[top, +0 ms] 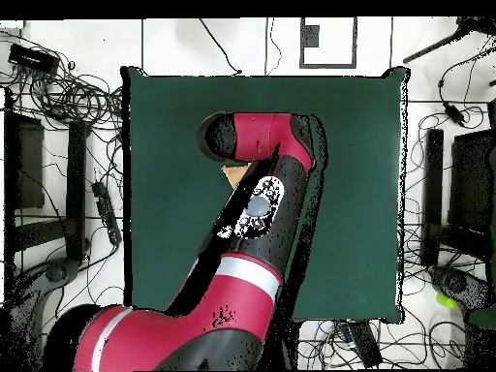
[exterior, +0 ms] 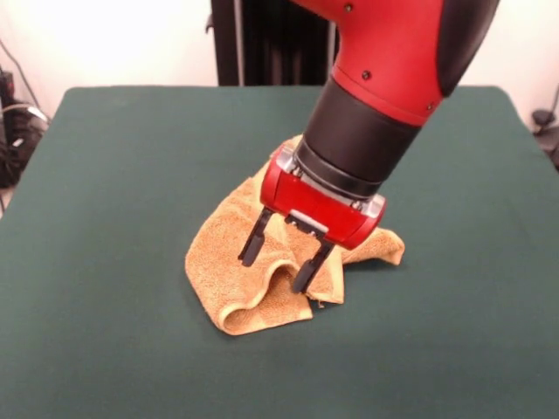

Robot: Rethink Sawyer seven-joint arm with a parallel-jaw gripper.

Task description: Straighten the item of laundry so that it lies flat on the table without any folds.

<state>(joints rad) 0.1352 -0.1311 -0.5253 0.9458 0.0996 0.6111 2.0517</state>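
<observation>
Lying under open claw [exterior: 278,264]: towel [exterior: 234,288]

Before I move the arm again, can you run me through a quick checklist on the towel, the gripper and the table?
1. Gripper open: ok, the two fingers stand apart in the front view.
2. Gripper over the towel: ok, its tips sit at a raised fold.
3. Fabric caught between the fingers: cannot tell.
4. Towel flat: not ok, it is bunched with several folds and a curled front edge.
5. Towel well inside the table: ok, green cloth shows all round it.
6. Towel visible from overhead: not ok, the arm covers nearly all of it.
</observation>
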